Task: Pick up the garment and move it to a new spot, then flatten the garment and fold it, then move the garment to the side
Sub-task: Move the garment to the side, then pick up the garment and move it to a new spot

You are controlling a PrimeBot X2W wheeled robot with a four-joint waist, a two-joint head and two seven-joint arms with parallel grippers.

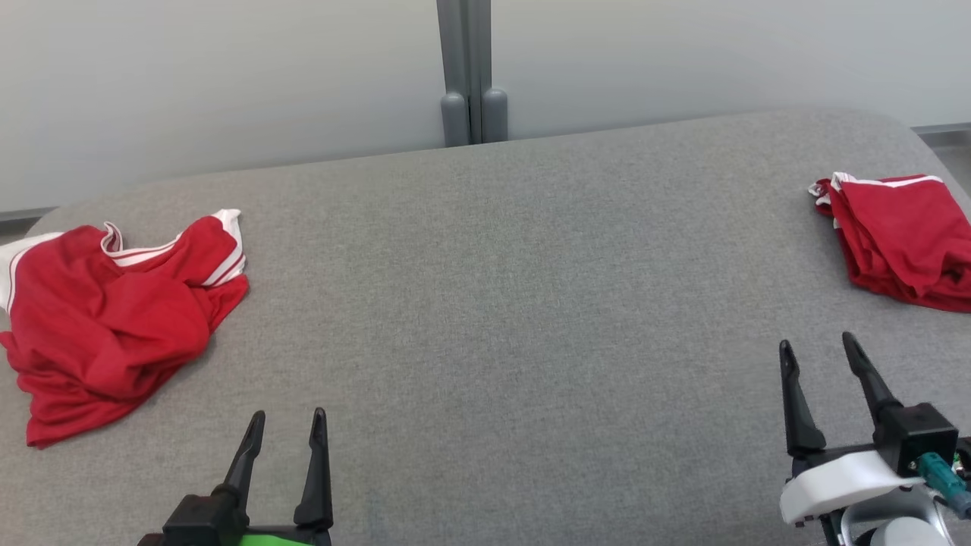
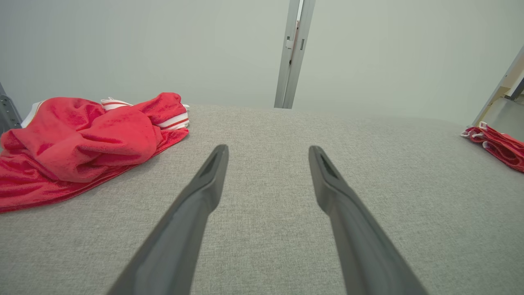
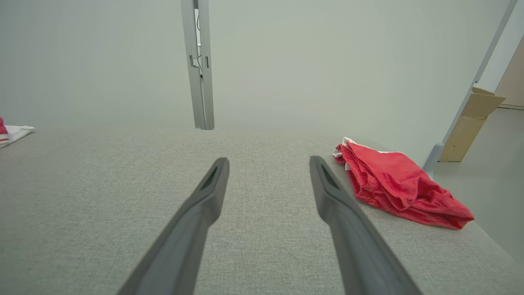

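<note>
While it lies in a messy heap, the crumpled red garment [image 1: 114,318] sits at the far left of the grey padded table [image 1: 493,303]. It has white stripes and white trim. Nothing is touching it.

The left gripper [image 1: 288,414] is the closer one. It is over the table near the front edge, a bit to the right of the heap and apart from it. Its two dark fingers are spread wide with nothing between them, and they point away from the robot.

The right gripper [image 1: 817,341] is on the other side, well apart from the heap. Its fingers are spread wide too, and they hold nothing.

Past it, at the far right edge of the table, lies a second red garment [image 1: 903,235]. This one is folded into a small pile with a white edge showing.

Behind the table stands a pale wall [image 1: 227,76] with a grey post [image 1: 472,76] in the middle. In the right wrist view, a brown cardboard box [image 3: 475,123] stands on the floor beyond the table's right end.
</note>
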